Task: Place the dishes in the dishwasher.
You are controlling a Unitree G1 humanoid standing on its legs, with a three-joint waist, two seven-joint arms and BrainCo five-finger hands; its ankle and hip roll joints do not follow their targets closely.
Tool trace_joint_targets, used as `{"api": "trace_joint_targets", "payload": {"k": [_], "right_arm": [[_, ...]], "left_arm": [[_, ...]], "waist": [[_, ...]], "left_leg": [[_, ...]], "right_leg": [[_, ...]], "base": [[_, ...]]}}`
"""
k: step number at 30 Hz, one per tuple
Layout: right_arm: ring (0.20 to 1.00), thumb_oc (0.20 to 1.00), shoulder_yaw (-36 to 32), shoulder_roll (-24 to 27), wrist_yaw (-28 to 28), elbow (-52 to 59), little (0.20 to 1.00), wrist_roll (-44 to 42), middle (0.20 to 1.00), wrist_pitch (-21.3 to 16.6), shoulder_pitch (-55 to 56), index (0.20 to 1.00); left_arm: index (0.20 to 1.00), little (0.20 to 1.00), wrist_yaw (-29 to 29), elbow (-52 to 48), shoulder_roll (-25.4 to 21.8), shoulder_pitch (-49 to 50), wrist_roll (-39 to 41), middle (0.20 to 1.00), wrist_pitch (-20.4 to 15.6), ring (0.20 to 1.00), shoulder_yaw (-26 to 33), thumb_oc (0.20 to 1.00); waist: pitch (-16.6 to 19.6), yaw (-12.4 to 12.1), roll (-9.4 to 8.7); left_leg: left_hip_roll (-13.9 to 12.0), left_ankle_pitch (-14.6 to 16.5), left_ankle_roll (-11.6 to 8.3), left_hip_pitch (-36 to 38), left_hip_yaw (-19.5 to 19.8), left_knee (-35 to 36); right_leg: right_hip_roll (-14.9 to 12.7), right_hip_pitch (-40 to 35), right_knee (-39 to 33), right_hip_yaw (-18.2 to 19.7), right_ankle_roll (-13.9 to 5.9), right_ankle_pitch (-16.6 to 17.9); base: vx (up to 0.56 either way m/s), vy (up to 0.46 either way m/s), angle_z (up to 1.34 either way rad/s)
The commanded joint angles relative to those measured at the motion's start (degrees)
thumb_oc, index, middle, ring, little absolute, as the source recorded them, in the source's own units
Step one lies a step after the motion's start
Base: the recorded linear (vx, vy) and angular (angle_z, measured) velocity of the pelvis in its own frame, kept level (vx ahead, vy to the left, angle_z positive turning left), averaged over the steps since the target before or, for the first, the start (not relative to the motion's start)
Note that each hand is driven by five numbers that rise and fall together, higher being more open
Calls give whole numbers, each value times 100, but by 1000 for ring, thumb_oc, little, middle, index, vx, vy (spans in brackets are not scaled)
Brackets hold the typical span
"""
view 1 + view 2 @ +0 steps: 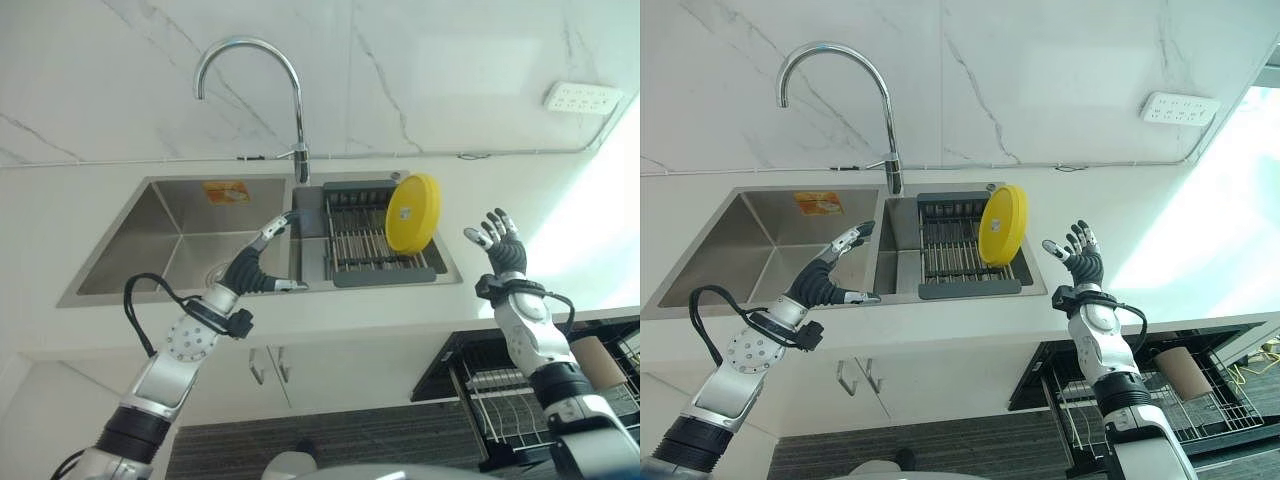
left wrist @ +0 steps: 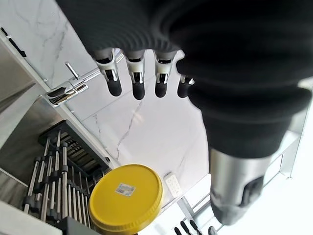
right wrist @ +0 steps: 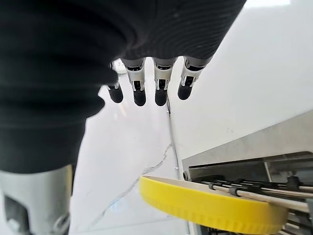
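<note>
While the yellow plate point(image 1: 412, 213) stands on edge in the sink's drying rack point(image 1: 378, 240), nothing is loaded: left hand point(image 1: 262, 262) and right hand point(image 1: 500, 243) hover spread, and the dishwasher rack point(image 1: 515, 395) waits near right.

Bright daylight glare from right

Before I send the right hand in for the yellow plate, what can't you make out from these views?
- Yellow plate: its lower edge sits in front of the dark rack's bars in the eye views, so which slot holds it is unclear.
- Dishwasher rack: cut off by the picture's edge and partly covered by the right arm.
- Left basin's drain: hidden behind the left hand.
- Right hand: open, holding nothing.
</note>
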State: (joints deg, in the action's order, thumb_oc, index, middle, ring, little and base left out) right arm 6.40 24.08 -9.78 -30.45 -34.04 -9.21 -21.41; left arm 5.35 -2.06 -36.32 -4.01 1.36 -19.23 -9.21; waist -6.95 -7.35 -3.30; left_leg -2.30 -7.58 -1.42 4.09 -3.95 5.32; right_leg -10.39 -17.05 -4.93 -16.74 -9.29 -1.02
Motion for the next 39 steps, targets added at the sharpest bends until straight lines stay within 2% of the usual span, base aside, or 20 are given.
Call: {"api": "trace_joint_targets", "payload": {"k": [1,8,13,17,22,28,35,39], "right_arm": [[1000,1000,171,221,-93,-112,1000,-188,1000,-294,-866,1000],[1000,1000,249,403,-169,-671,1000,-487,1000,-334,-1400,1000],[1000,1000,393,768,-113,-1046,1000,-740,1000,-466,-2115,1000],[1000,1000,522,873,-71,-1117,1000,-856,1000,-525,-2479,1000],[1000,1000,609,877,-39,-1065,1000,-915,1000,-590,-2637,1000],[1000,1000,600,728,112,-780,1000,-786,1000,-643,-2487,1000],[1000,1000,627,389,-186,46,1000,-455,1000,-645,-1892,1000],[1000,1000,528,221,-273,377,1000,-569,1000,-810,-1716,1000]], "left_arm": [[1000,1000,-24,-270,-127,-559,308,1000,-132,1000,-240,1000],[1000,1000,-19,-395,-395,-741,465,1000,-51,1000,-336,1000],[1000,1000,-271,-237,-688,-1309,701,1000,-274,1000,-616,1000],[1000,1000,-478,-112,-837,-1710,844,1000,-411,1000,-744,1000],[1000,1000,-677,6,-794,-2018,774,1000,-516,1000,-830,1000],[1000,1000,-672,-65,-697,-1922,639,1000,-448,1000,-766,1000],[1000,1000,-613,-217,-503,-1463,319,1000,-395,1000,-638,1000],[1000,1000,-571,-250,-507,-1341,253,1000,-342,1000,-583,1000]], "waist": [[33,-240,257],[-178,-357,328],[-553,-432,433],[-858,-401,521],[-1156,-316,575],[-1212,-277,530],[-1074,-245,435],[-1058,-231,397]], "left_leg": [[-468,1032,-387,582,-164,-105],[-462,963,-409,432,-10,-216],[-403,904,-401,-233,273,-503],[-345,830,-382,-571,385,-556],[-296,788,-348,-837,409,-634],[-288,802,-317,-803,367,-647],[-328,840,-304,-576,271,-633],[-356,850,-303,-518,235,-602]], "right_leg": [[-62,477,61,-55,-178,116],[-40,520,188,-4,-165,91],[-44,989,347,124,-140,97],[-59,1337,430,174,-104,127],[-77,1676,563,232,-61,161],[-70,1734,641,245,-45,159],[-42,1563,631,253,-68,152],[-8,1510,589,276,-79,164]], "base": [[93,-31,1],[62,-50,3],[-185,-77,21],[-217,-24,13],[-131,1,-4],[-2,-8,-3],[96,-26,-3],[24,-38,-1]]}}
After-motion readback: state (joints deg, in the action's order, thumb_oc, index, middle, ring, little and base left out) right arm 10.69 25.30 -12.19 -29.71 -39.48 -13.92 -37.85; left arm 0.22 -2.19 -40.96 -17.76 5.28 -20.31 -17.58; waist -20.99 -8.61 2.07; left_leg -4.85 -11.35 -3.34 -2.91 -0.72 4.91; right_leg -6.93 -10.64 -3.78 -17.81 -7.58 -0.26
